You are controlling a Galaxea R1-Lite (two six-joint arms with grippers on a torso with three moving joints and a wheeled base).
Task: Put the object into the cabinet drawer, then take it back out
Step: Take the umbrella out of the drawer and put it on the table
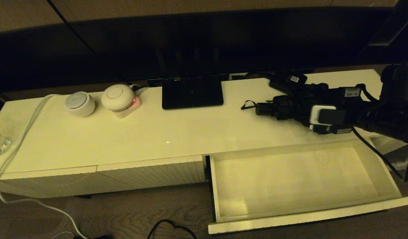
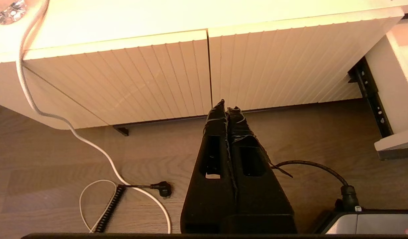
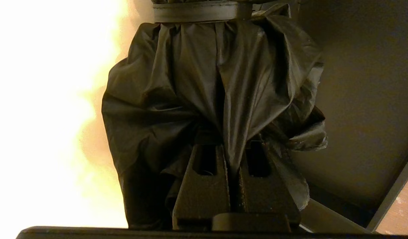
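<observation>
Head view: we see umbrella (image 1: 283,106) lying on tabletop (image 1: 157,132), behind open drawer (image 1: 300,179). Right pincer (image 1: 302,114) at its bunched fabric.

Left wrist view: our left pincer (image 2: 226,108) pressed tight together, nothing in it, low over floor (image 2: 57,166) near ribbed cabinet fronts (image 2: 190,73).

Right wrist view: right pincer (image 3: 232,149) pinches umbrella (image 3: 190,93) fabric.

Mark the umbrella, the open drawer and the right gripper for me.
umbrella (image 1: 283,104): head view, bunched fabric.
open drawer (image 1: 290,217): head view, front rim.
right gripper (image 3: 235,156): right wrist view, between fingers pinching fabric.
</observation>
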